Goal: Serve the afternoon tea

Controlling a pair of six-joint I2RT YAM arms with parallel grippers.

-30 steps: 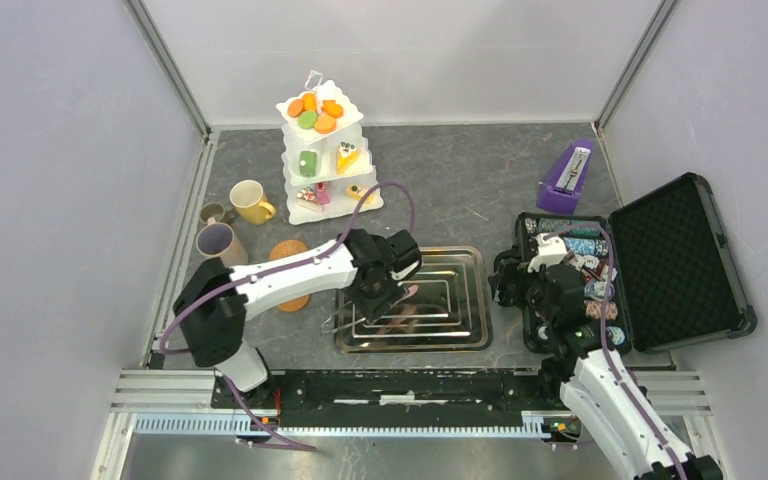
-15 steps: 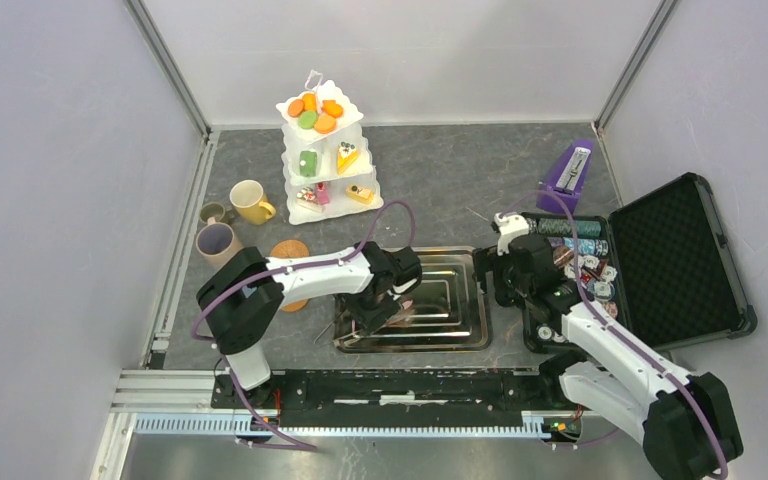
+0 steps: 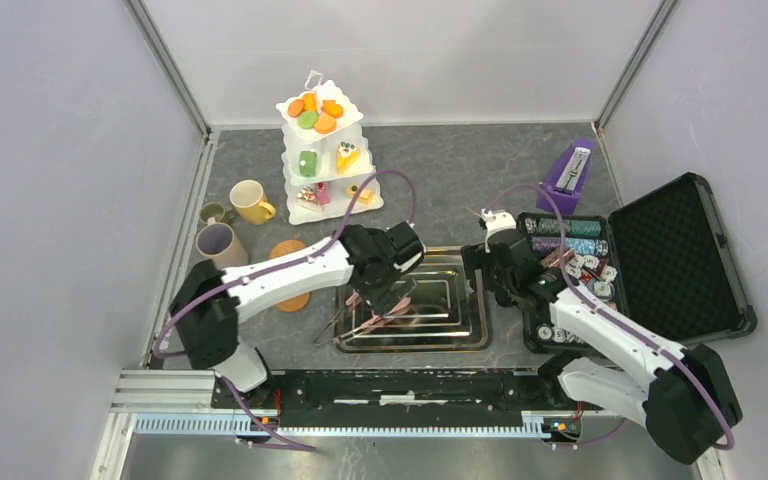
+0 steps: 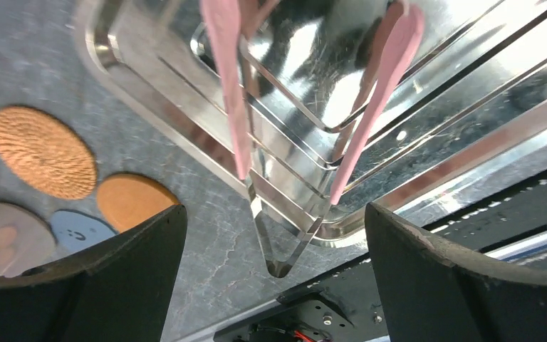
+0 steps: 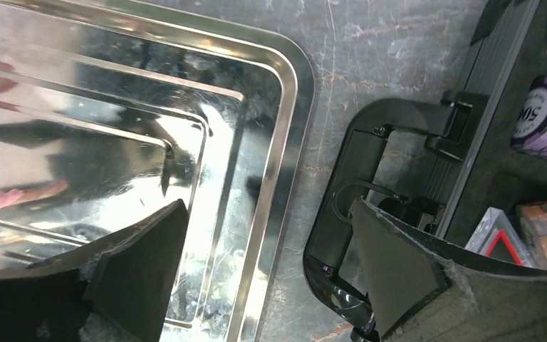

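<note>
White three-tier scalloped stand point(image 3: 322, 178) at rear left of surface point(image 3: 460, 170): orange and green biscuits point(image 3: 325, 122) on top, toy cakes point(image 3: 308, 163) below; yellow mug point(image 3: 251, 202), beige-lilac mug point(image 3: 220, 243), green mug point(image 3: 212, 212) alongside. Nearer, steel tray point(image 3: 430, 345), pink-tipped tongs point(image 4: 229, 107) across its rim between wide, untouching jaws of left gripper point(image 4: 274, 214). Jaws of right gripper point(image 5: 267, 206) wide, empty, above tray's right rim, beside chip case point(image 3: 680, 255).

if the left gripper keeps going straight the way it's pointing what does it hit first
Most likely the pink-tipped tongs, lying between the open left gripper's fingers across the steel tray's rim; how far off they are is unclear.
</note>
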